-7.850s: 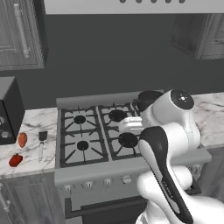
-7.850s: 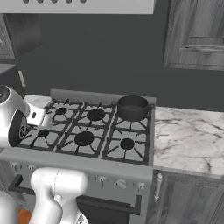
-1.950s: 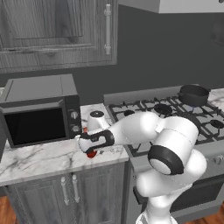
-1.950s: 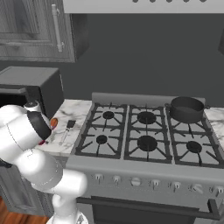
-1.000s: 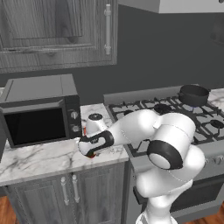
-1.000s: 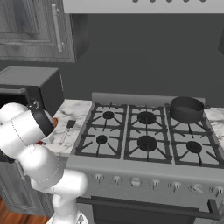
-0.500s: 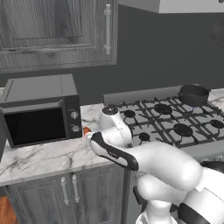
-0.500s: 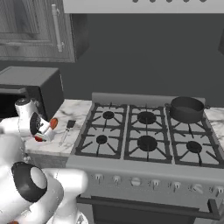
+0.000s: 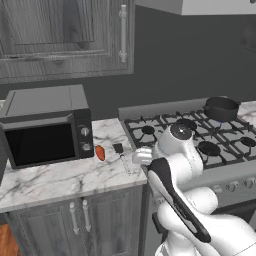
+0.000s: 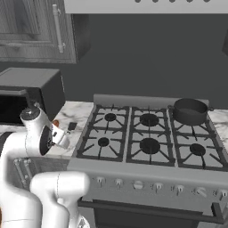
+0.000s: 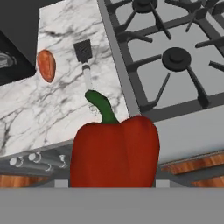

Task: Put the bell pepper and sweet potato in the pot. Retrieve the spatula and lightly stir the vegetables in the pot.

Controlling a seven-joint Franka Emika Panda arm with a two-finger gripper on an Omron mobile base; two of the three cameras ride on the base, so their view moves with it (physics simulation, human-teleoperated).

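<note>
Hand view: bell pepper [image 11: 114, 153], red with a green stem, grasped in my gripper [image 11: 113, 186] above the table [image 11: 26, 118] edge. Sweet potato [image 11: 46, 65] and spatula [image 11: 83, 52] lie on the table.

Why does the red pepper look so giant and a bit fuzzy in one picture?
In the hand view the pepper sits right against the camera, so it looms huge with soft edges; in the left base view the stove looks sharper, evenly lit, no glare.

On the counter [image 9: 60, 180], the sweet potato [image 9: 100, 152] lies at 3 o'clock of the microwave [image 9: 45, 125], the spatula [image 9: 120, 152] just at its 3 o'clock. The stove [image 10: 147, 138] sits at 3 o'clock of them, the pot [image 10: 189, 111] on its far burner at 2 o'clock. The bell pepper [image 11: 114, 151] hangs above the counter's front edge
</note>
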